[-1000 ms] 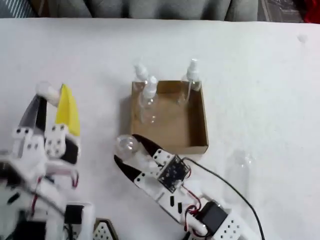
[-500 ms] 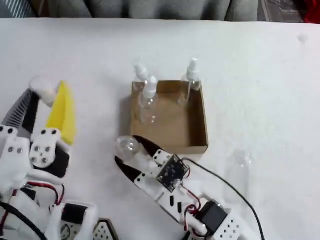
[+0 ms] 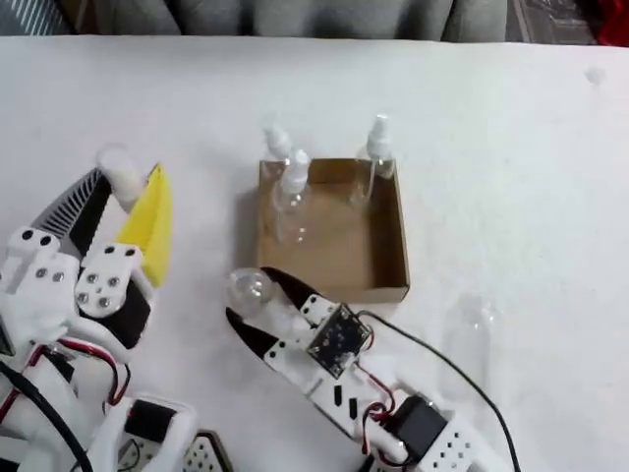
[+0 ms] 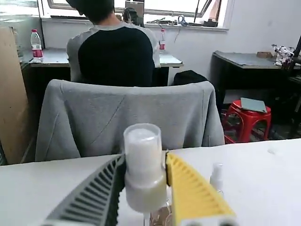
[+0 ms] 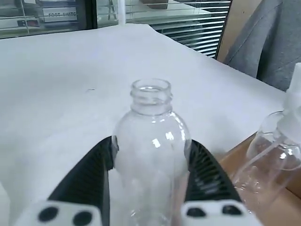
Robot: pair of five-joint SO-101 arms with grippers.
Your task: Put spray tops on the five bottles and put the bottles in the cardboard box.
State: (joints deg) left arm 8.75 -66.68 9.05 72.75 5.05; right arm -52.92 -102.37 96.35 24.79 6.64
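Capping beside the cardboard box (image 3: pixel 401 231)
Right gripper (image 3: pixel 248 293) is clamping the open bottle (image 5: pixel 150 141) steady there; left gripper (image 3: pixel 126 185), farther left, is pinching a spray top (image 4: pixel 142 165) to fit.

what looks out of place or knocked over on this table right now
Nothing stands out: the capped clear plastic bottles stand in the brown cardboard box, and one uncapped clear bottle waits beside it.

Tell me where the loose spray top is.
The spray top sits clamped in the left gripper, left of the cardboard box in the high view.
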